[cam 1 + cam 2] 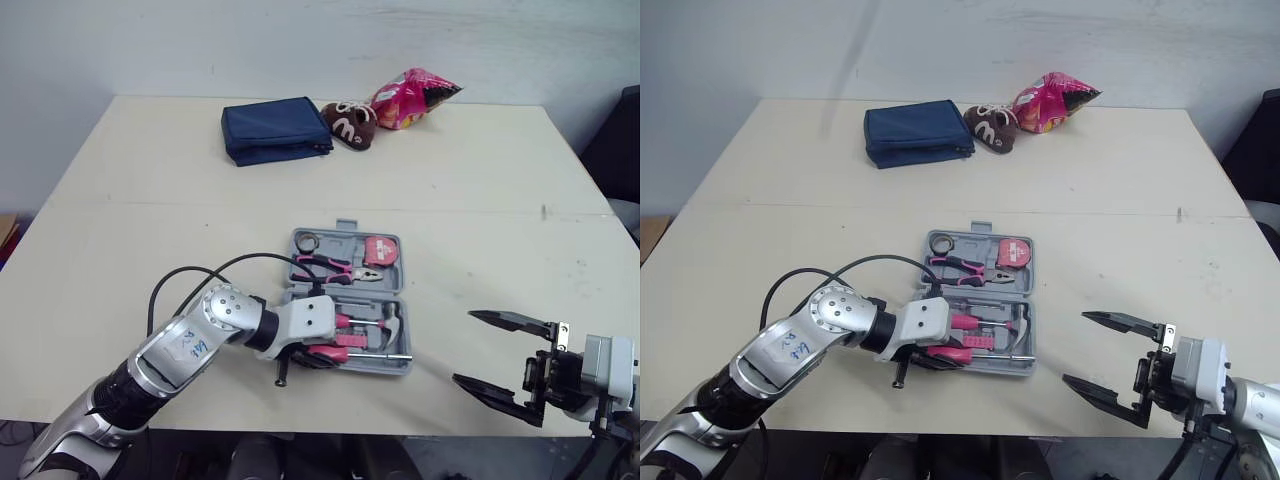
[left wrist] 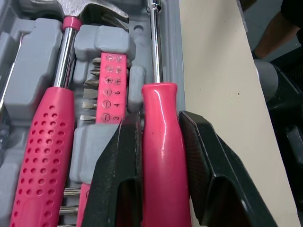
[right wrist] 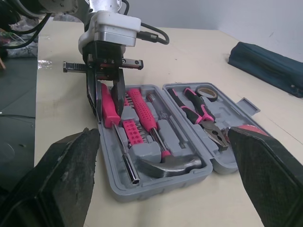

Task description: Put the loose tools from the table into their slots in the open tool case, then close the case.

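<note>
Downward, left fingers (image 2: 118, 184) clamp the screwdriver (image 2: 160, 142).

Grey tool case (image 3: 156, 189); pink screwdriver handle (image 2: 161, 142); dotted pink hammer grip (image 2: 40, 161); navy pouch (image 1: 275, 130).

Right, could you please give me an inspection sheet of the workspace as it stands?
Surface: beige table; loose tools, nothing seen.
Job's things: grey case open, holding hammer, pliers, tape measure, bits; screwdriver lies along its edge slot.
Clutter: blue pouch, brown shoe, pink snack bag at the far edge.
Grippers: left gripper shut on the screwdriver's handle; right gripper open, empty.
Cables: black cable loops over the left arm.
Surroundings: white wall behind.
</note>
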### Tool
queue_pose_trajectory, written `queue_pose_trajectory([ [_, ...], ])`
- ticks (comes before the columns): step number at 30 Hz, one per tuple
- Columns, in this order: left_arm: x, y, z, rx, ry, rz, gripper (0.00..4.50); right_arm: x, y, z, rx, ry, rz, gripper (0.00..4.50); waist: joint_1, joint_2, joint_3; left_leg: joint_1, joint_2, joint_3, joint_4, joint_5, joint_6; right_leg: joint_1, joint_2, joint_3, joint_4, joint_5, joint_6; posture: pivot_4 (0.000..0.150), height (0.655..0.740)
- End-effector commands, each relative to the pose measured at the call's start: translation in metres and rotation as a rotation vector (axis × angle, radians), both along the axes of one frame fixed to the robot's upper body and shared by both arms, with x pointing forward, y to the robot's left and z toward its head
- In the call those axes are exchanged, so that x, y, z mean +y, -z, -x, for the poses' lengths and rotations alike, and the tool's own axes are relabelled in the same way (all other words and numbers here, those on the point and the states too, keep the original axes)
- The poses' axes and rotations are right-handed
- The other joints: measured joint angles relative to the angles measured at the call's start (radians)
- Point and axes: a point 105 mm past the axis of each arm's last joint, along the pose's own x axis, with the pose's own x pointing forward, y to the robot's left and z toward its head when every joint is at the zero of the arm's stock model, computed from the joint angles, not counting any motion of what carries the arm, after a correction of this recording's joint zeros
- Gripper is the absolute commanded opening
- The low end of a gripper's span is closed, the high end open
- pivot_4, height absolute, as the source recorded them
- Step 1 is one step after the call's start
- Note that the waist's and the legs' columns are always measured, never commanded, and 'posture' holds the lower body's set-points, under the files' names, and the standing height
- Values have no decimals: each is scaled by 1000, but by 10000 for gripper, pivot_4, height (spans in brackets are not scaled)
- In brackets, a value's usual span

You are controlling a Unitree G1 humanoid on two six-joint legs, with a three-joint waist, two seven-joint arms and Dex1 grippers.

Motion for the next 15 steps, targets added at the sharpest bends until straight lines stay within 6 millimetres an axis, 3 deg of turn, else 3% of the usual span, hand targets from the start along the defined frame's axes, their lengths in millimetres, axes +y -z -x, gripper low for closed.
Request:
queue_pose_trajectory([
  [1, 7, 0, -8, -47, -27, -34, 5582, -1, -5, 2, -30, 17, -3, 45000, 0, 0, 0, 0, 0, 0, 0, 0, 0, 0, 0, 0, 0, 0, 0, 1500, 7400],
  [15, 6, -18, -8, -70, -23, -22, 5582, 8, -12, -1, -23, 14, -8, 45000, 0, 0, 0, 0, 0, 0, 0, 0, 0, 0, 0, 0, 0, 0, 0, 1500, 7400],
])
